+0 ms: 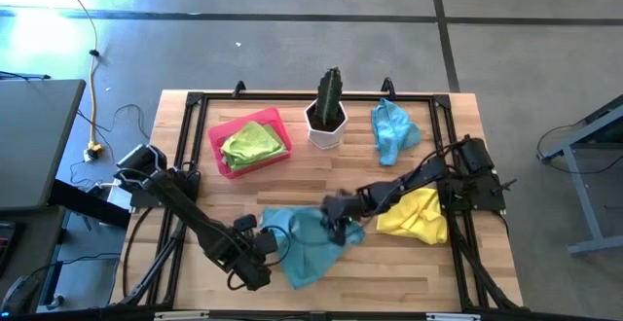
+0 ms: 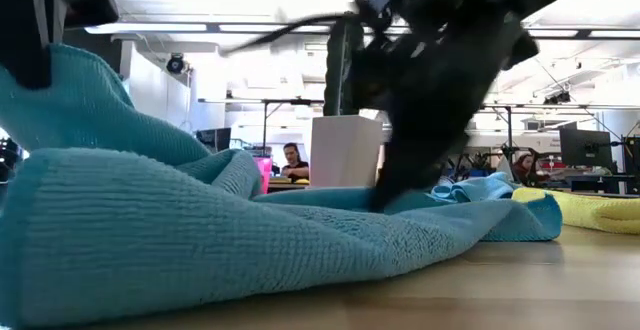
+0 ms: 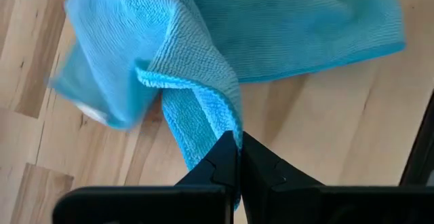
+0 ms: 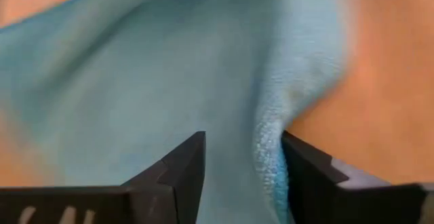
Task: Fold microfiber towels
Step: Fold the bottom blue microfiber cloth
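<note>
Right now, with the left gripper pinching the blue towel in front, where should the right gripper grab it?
Grip the blue towel's edge nearest the right gripper, coming down at a slant from above. That edge stands up as a fold between its open fingers, opposite the corner the left gripper holds shut.

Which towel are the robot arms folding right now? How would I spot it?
Look at the wooden table and find its front edge, far from the cactus pot. The light blue towel lies there between the two arms, with the left gripper pinching its edge. The other blue towel sits alone at the back, and the yellow towel lies untouched beside it.
</note>
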Controlling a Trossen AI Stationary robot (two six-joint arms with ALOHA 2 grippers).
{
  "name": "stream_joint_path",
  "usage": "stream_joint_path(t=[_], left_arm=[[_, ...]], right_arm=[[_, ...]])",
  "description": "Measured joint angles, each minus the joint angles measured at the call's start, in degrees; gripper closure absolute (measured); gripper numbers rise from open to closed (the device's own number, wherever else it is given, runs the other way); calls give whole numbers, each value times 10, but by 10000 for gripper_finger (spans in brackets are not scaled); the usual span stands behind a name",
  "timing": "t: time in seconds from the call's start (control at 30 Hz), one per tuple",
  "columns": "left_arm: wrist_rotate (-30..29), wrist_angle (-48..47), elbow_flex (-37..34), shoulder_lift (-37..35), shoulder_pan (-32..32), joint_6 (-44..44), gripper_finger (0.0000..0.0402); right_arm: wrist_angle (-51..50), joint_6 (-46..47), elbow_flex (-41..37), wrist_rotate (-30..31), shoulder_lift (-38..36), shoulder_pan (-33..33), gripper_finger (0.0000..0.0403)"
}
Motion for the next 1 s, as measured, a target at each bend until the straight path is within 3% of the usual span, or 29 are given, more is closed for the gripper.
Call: stream_joint_path(t=[0.17, 0.33, 0.4, 0.47, 0.67, 0.9, 1.0], left_arm=[[52, 4, 0, 0, 1, 0, 401], [109, 32, 0, 9, -1, 10, 401], [109, 45, 1, 11, 0, 15, 401], [108, 52, 0, 18, 0, 15, 401], [108, 66, 0, 36, 0, 15, 401], [100, 74, 0, 42, 0, 15, 401], [100, 73, 0, 42, 0, 15, 401]], right_arm=[[-6, 27, -2, -215, -7, 35, 247], [-15, 28, -1, -236, -21, 49, 247], [-21, 26, -1, -227, -30, 49, 247], [-16, 4, -1, -180, -40, 45, 247], [56, -156, -1, 77, -50, 37, 247], [139, -213, -1, 78, -50, -22, 247], [93, -189, 0, 53, -50, -43, 247]])
